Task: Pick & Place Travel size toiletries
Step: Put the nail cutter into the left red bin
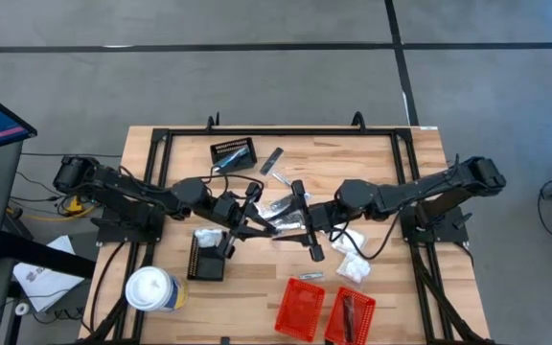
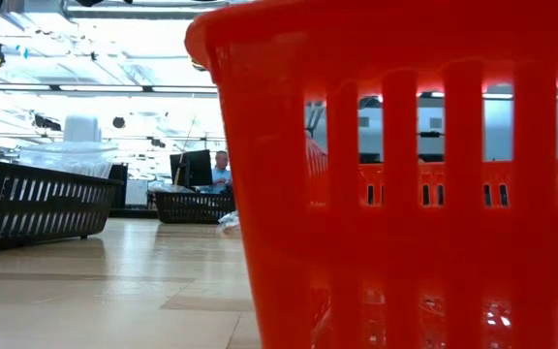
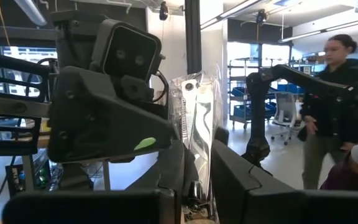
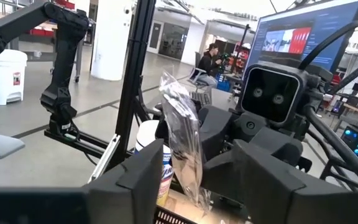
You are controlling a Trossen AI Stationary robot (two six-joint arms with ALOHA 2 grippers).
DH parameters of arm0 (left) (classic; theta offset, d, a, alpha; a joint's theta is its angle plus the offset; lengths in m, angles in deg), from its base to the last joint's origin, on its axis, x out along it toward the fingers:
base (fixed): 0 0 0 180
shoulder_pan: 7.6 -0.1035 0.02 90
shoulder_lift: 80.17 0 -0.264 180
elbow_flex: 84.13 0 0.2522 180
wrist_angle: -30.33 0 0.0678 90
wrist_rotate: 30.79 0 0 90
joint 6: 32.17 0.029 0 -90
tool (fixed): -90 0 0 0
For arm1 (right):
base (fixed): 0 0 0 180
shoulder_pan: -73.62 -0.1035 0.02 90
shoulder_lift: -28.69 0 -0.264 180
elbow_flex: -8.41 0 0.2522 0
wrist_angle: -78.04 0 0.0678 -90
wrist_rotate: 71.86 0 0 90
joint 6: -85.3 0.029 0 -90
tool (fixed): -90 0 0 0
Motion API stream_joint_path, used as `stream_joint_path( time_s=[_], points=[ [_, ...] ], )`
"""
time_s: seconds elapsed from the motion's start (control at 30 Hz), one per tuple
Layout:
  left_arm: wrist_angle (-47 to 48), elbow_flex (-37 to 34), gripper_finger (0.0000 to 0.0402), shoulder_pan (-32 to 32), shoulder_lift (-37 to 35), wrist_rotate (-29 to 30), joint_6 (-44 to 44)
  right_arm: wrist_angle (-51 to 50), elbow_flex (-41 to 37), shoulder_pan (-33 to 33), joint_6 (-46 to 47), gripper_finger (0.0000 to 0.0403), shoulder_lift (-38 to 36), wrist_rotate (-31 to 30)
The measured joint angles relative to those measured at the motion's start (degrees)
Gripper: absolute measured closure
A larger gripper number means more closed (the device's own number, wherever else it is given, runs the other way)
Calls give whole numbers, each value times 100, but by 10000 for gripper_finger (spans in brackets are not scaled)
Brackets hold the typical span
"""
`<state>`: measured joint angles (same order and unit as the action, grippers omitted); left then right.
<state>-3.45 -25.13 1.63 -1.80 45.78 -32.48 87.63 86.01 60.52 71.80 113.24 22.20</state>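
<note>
Dead centre of the high view, both grippers meet nose to nose over the table (image 1: 391, 287). The left gripper (image 1: 255, 213) comes in from the left of the frame, the right gripper (image 1: 302, 218) from the right.

What matters is the clear-wrapped packet (image 3: 194, 124). In the left wrist view it stands upright, long axis vertical, with its bottom end pinched between the left fingers, so that side is closed on it. In the right wrist view the same packet sits in the gap between the right fingers, which stand apart on either side of it. I can see space on both sides, so I'd call them open around it, not clamped yet. The right arm is the one that has to finish the grab, and looks to me like a mid-air handover. The floppy wrapper could easily fold or slip when squeezed.

The surface is pale wood. More white packets (image 1: 351, 259) lie at lower right, near two red baskets (image 1: 300, 309). Black baskets (image 1: 233, 153) sit at upper and lower left, and a white lidded cup (image 1: 151, 289) stands at far lower left.

The low view is mostly blocked by a red basket wall. Beyond the table it's an open lab, with a person (image 3: 328, 106) walking in the background.
</note>
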Motion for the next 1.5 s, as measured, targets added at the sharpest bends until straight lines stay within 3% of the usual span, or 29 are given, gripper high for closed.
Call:
stream_joint_path(
  time_s=[0.3, 0.63, 1.13, 1.5],
  points=[
    [88, 0, 354, 0, 0, -4, -16, -17, 0, -4, -75, 330, -9, 23],
    [151, 0, 334, 0, 0, 6, 0, -24, 0, -1, -156, 383, -9, 13],
    [390, 0, 200, 31, 0, 274, -133, -89, 0, 4, 5, 388, -59, -26],
    [1179, 0, 160, 61, -473, 349, -256, -427, -6, -57, 1, 387, -246, -149]
  ],
)
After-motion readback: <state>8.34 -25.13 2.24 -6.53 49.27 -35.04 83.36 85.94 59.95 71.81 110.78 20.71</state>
